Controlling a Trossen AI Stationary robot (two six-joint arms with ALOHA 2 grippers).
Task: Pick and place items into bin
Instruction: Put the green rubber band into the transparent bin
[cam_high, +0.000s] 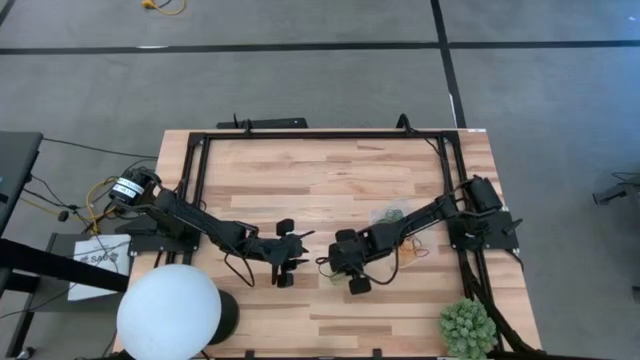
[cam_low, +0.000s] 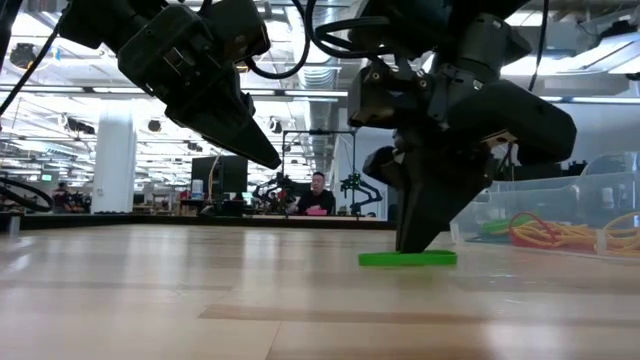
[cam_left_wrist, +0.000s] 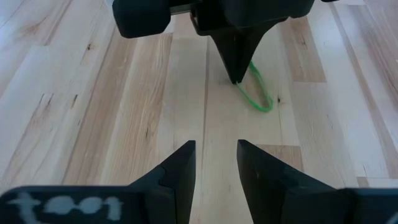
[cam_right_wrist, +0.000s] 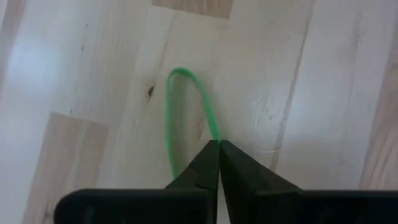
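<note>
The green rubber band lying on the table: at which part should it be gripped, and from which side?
Best from straight above, pinching one strand near an end of the green rubber band: it lies flat on the wooden table, an open loop. The right gripper already does this.

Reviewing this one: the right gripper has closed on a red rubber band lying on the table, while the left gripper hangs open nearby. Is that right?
Not quite: the band is green, not red. The right wrist view shows the right gripper shut on the green rubber band lying on the table; the low view shows the same green loop. The rest holds: the left gripper hangs open nearby.
</note>
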